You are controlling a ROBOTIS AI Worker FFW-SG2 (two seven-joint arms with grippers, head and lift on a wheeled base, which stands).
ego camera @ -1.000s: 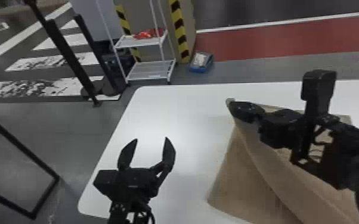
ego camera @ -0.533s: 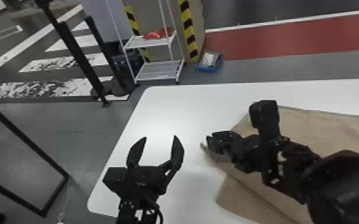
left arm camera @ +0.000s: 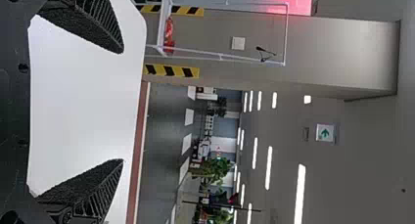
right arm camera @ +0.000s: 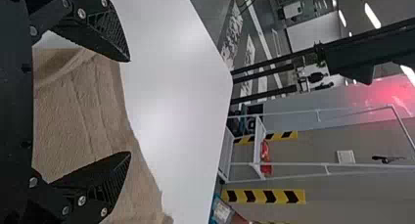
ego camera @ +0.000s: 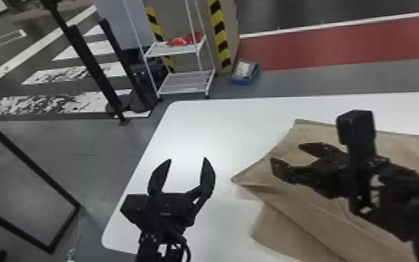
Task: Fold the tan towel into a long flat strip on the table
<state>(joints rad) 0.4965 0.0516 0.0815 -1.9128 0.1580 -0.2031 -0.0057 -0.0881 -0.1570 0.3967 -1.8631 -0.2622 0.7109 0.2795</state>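
Both the left hand (ego camera: pixel 187 159) and the right hand (ego camera: pixel 285 153) are spread, the first near the left edge of the table (ego camera: pixel 191 132), the second above the tan towel (ego camera: pixel 403 149), lying partly folded there.

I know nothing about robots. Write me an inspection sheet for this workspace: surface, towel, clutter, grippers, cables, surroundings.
Surface: white table with rounded corners.
Job's things: tan towel, one layer lying slantwise over another, some creases; not a long flat strip.
Clutter: off the table, a blue container on the floor and something red on a shelf.
Grippers: left gripper open over bare table, holding nothing; right gripper open over the towel, holding nothing.
Cables: dark cable looping at the left arm's wrist.
Surroundings: white rack, yellow-and-black striped post, red floor band beyond the table.
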